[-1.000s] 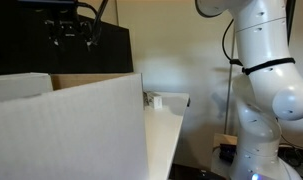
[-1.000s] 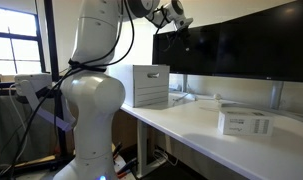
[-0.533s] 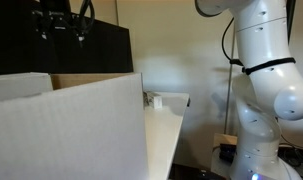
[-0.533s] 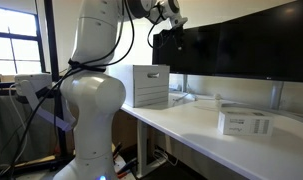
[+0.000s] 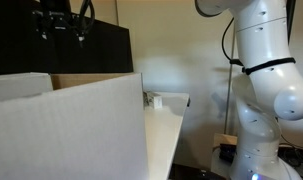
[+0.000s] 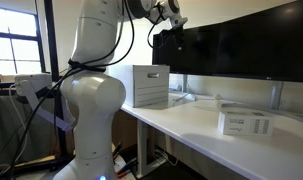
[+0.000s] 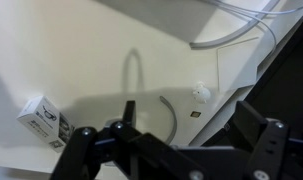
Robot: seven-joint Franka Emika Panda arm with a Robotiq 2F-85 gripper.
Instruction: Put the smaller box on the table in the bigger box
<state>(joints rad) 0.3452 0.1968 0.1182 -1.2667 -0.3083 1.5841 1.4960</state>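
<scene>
The smaller box (image 6: 245,122) lies flat on the white table (image 6: 191,125); in the wrist view the smaller box (image 7: 43,120) sits at the lower left, white with dark print. The bigger box (image 5: 71,125) fills the foreground of an exterior view, with pale walls and a brown inner edge. My gripper (image 5: 61,24) hangs high above the table in front of a dark screen, also seen in the other exterior view as the gripper (image 6: 175,27). Its jaws stand open and empty in the wrist view, where the gripper (image 7: 176,150) is far from the smaller box.
A white upright carton (image 6: 151,85) stands at the table end nearest the robot base (image 6: 86,110). A large dark screen (image 6: 251,50) runs along the back of the table. A grey cable (image 7: 171,115) and a small white item (image 7: 199,92) lie on the tabletop.
A second ago the gripper stood slightly lower and to the side; it rose and shifted along the screen, then held still over the last half second. Jaws stayed open.
</scene>
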